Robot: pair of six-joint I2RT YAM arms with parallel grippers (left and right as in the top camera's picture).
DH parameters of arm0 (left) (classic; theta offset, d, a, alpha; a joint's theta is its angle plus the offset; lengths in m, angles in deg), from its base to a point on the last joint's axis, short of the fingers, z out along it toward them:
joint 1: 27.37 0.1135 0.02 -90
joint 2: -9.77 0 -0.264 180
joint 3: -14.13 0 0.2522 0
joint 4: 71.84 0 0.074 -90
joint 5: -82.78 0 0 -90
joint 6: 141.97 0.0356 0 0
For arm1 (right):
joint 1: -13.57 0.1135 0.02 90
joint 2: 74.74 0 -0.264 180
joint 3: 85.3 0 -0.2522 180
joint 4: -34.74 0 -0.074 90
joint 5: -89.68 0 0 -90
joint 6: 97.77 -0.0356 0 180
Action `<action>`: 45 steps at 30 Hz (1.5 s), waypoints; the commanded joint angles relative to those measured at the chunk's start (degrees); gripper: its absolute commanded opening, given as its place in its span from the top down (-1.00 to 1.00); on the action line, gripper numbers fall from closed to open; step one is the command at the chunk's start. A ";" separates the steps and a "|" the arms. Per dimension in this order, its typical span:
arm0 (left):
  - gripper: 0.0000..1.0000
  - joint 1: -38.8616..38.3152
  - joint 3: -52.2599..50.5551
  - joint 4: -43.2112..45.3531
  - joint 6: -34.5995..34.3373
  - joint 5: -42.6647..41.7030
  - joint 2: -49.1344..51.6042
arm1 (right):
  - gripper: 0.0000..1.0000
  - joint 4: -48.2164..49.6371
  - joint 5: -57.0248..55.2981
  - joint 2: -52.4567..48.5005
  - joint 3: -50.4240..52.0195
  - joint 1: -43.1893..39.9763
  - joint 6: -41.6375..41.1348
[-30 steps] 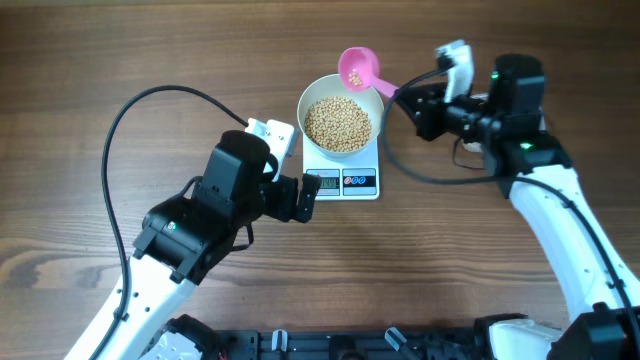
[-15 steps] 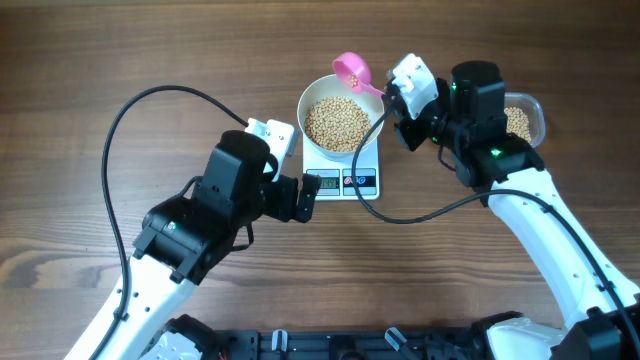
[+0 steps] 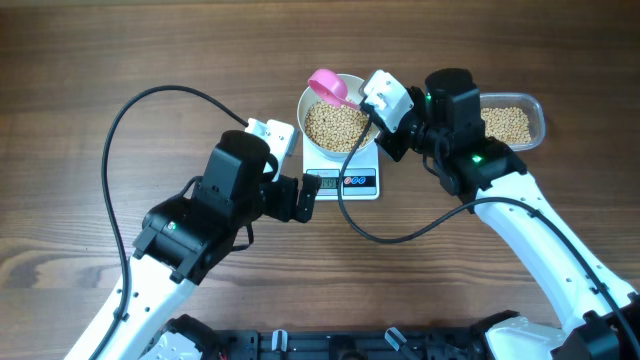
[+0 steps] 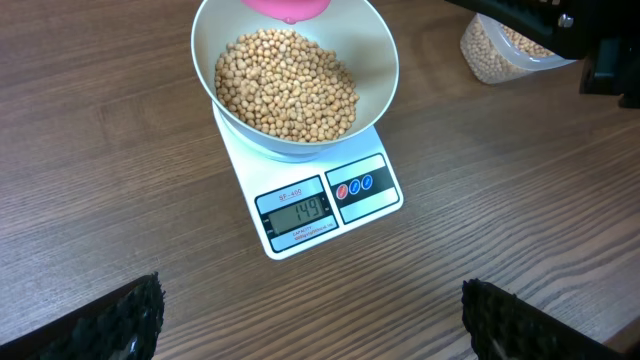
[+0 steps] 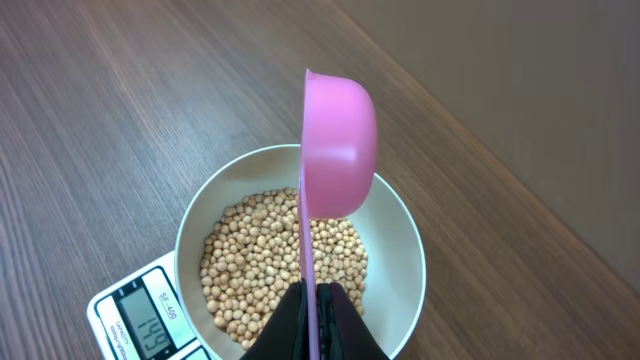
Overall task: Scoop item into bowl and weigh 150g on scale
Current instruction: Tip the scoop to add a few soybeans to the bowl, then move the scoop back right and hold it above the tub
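Observation:
The white bowl stands on the small white scale and holds a heap of tan beans. In the left wrist view the scale reads 149 under the bowl. My right gripper is shut on the handle of a pink scoop, whose cup hangs over the bowl's far rim. The right wrist view shows that scoop turned on its side above the beans, and my right gripper clamps its thin handle. My left gripper stands wide open in front of the scale, holding nothing.
A clear plastic tub with more beans sits to the right of the bowl, behind my right arm. The tub also shows at the top right of the left wrist view. A black cable loops over the table at the left.
My right arm has swung left from beside the tub, carrying the pink scoop over the bowl and rolling it onto its side. The left arm has not moved.

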 commanded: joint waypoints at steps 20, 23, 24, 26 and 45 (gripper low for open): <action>-1.00 0.22 0.31 0.15 -0.52 -0.46 0.22 | 0.91 15.47 -0.48 0.31 0.02 -22.80 -56.87; -1.00 0.22 0.31 0.15 -0.52 -0.46 0.22 | 0.91 12.41 0.90 0.33 0.02 -27.91 -60.85; -1.00 0.22 0.31 0.15 -0.52 -0.46 0.22 | 0.91 10.23 3.48 0.33 0.02 -29.92 -60.89; -1.00 0.22 0.31 0.15 -0.52 -0.46 0.22 | 0.91 6.71 6.29 0.31 0.02 -31.95 -60.28; -1.00 0.22 0.31 0.15 -0.52 -0.46 0.22 | 0.91 18.23 16.74 0.31 0.02 -26.51 -48.24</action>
